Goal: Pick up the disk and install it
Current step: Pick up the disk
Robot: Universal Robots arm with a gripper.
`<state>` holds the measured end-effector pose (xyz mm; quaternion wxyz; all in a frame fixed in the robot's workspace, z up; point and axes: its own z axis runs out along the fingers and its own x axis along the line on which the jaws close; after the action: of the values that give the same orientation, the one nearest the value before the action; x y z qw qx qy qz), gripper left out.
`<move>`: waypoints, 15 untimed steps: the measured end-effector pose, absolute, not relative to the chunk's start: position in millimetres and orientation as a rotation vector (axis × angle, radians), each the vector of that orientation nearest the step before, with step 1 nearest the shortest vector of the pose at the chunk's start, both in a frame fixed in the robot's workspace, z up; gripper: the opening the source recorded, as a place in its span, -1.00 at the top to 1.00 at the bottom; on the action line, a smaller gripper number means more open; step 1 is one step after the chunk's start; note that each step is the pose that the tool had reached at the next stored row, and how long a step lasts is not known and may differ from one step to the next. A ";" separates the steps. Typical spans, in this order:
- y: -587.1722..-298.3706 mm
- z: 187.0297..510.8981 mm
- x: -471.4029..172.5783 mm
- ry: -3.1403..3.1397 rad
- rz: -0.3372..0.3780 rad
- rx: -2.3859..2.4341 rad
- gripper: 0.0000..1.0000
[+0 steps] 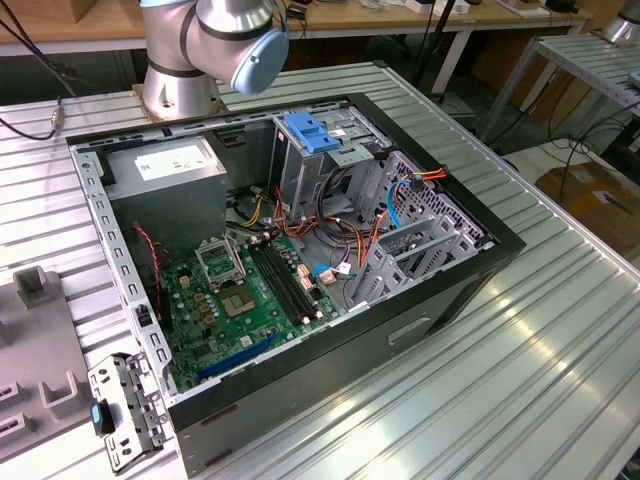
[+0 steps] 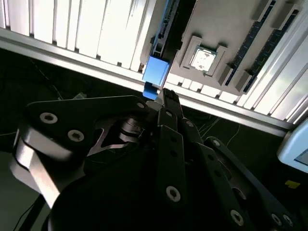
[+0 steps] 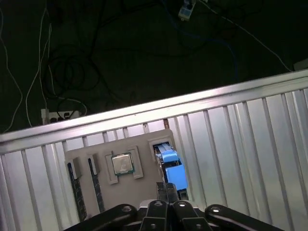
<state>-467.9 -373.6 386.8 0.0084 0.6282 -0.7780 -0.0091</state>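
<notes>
Both wrist views put the gripper [image 3: 166, 187], fingers pressed together and empty, by the disk [image 3: 173, 172]; gripping well probably needs them astride its rails

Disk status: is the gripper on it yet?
Gripper at the disk, contact not clear. Disk on edge in grey tray slot beside the CPU, not installed. Nothing seen between them.

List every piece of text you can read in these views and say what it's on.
None is legible.
White sticker on the grey power supply: print too small.
Processor chip in the first wrist view: markings blurred.
Motherboard: lettering too small.
</notes>
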 end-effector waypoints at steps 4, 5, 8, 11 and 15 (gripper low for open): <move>-362.5 379.5 -467.8 -2.420 -0.021 1.976 0.66; -362.5 378.9 -467.8 -2.409 -0.019 1.991 0.53; -362.5 376.9 -467.9 -2.363 -0.015 2.048 0.29; -362.6 373.9 -468.0 -2.335 -0.013 2.082 0.04; -363.2 366.5 -467.9 -2.330 -0.013 2.088 -0.08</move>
<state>-467.9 -363.2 366.5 0.0065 0.6673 -0.7447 -0.0042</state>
